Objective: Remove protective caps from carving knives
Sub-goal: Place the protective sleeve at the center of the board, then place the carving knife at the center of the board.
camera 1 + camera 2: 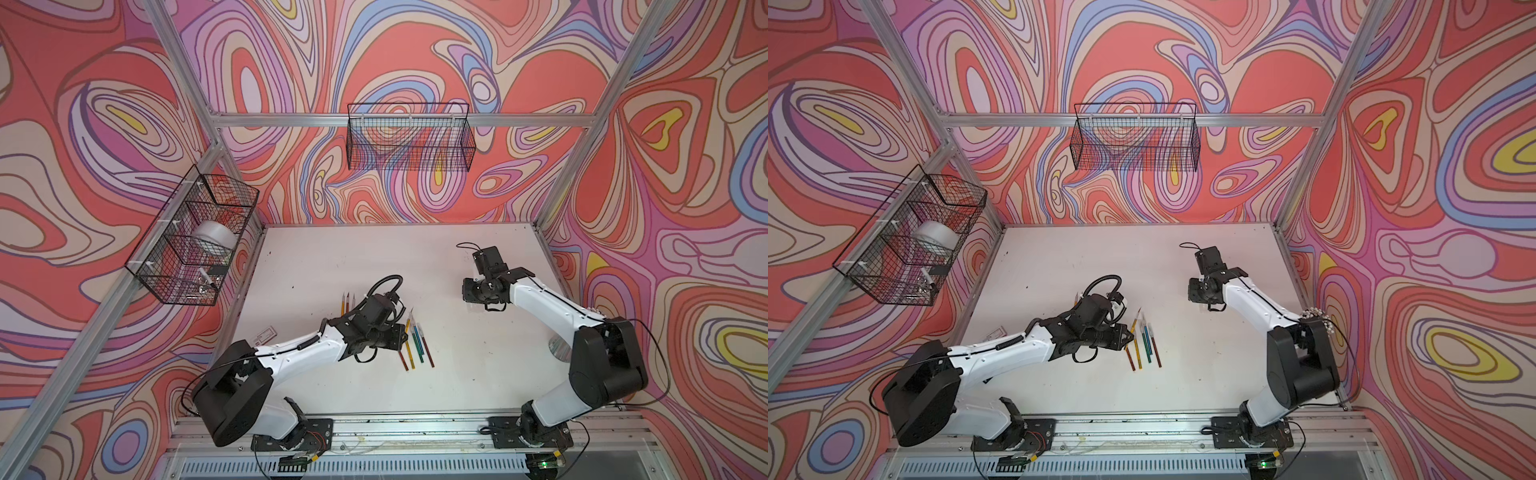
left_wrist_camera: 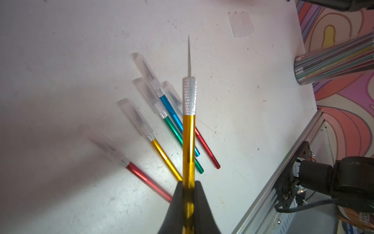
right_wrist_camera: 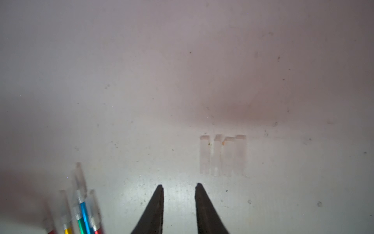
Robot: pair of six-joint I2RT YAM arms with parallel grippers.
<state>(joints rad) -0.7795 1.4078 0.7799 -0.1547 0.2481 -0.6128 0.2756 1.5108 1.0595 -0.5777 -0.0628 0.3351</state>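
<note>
My left gripper (image 2: 188, 183) is shut on the handle of a gold carving knife (image 2: 189, 141), held above the table with its blade bare. Under it lie several carving knives (image 1: 415, 345) with red, gold, green and blue handles, each still wearing a translucent protective cap (image 2: 135, 119). Three uncapped knives (image 1: 348, 303) lie just behind my left wrist. My right gripper (image 3: 179, 185) is open and holds nothing, hovering over the white table. Several loose protective caps (image 3: 222, 156) lie side by side just ahead of it, and they also show faintly in the left wrist view (image 2: 240, 24).
A clear cup of thin sticks (image 2: 334, 62) (image 1: 1316, 320) stands by the table's right edge, near my right arm's base. Wire baskets hang on the back wall (image 1: 409, 137) and the left wall (image 1: 195, 237). A small flat card (image 1: 266, 334) lies at the left edge.
</note>
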